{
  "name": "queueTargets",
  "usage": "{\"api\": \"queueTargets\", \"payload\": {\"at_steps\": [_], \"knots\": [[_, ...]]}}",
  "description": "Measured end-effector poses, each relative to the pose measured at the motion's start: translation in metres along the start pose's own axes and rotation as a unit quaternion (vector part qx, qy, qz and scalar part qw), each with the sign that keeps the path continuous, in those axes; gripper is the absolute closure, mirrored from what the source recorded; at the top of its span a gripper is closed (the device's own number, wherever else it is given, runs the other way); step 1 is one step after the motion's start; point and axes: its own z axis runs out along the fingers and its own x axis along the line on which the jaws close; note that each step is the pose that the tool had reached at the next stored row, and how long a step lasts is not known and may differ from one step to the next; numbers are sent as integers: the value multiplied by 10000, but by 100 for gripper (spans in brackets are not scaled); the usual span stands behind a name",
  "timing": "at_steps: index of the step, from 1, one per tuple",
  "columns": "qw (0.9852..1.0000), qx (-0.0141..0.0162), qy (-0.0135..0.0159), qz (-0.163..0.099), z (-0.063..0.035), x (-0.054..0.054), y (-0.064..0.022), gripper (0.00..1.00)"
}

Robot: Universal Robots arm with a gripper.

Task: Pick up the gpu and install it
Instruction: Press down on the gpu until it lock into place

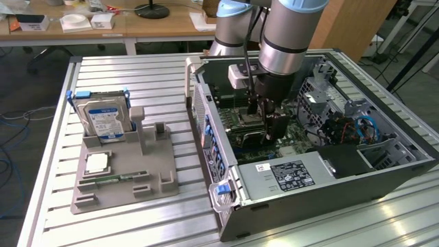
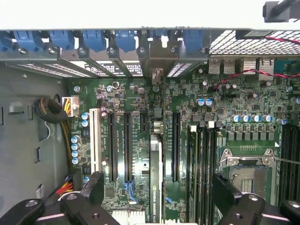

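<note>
On the exterior view's left, a grey plastic holder (image 1: 123,175) on the ribbed metal table (image 1: 48,154) keeps a silver hard drive (image 1: 103,119) upright. The arm drops straight into the open black computer case (image 1: 384,177). Its gripper (image 2: 157,197) stands released, fingers (image 2: 93,187) spread either side of the gpu (image 2: 155,183), which sits edge-on in the green motherboard (image 2: 140,108).
</note>
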Motion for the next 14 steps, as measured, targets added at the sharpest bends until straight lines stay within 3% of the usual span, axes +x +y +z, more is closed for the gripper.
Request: {"api": "queueTargets", "payload": {"at_steps": [3, 6, 7, 9, 11, 14], "knots": [[10000, 0, -2, 0, 0, 0, 0, 3], [10000, 0, -3, 0, 0, 0, 0, 21], [10000, 0, -2, 0, 0, 0, 0, 21], [10000, 0, -2, 0, 0, 0, 0, 33], [10000, 0, -3, 0, 0, 0, 0, 33], [10000, 0, -3, 0, 0, 1, 0, 50]]}}
